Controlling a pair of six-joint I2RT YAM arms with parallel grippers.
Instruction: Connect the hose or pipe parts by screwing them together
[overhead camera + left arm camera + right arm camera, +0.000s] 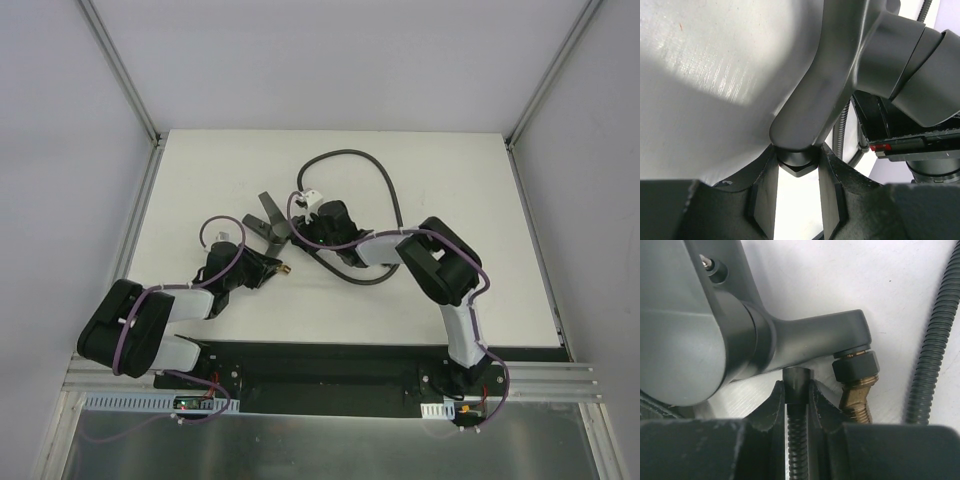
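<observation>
Right end effector (796, 392) pinches hose (935, 330); left end effector (797, 175) grips fitting (840, 65).

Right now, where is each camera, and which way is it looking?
Top external: above, behind the bases, looking down at the table; both arms show.
Left wrist: on the left arm, facing its fingers clamped on the forked fitting.
Right wrist: on the right arm, facing its fingers gripping the hose.
All share the forked fitting.

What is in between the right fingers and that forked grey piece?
The end of the hose: the right fingers pinch it, and its dark tip pokes up to the forked fitting. The right wrist view shows it.
</observation>
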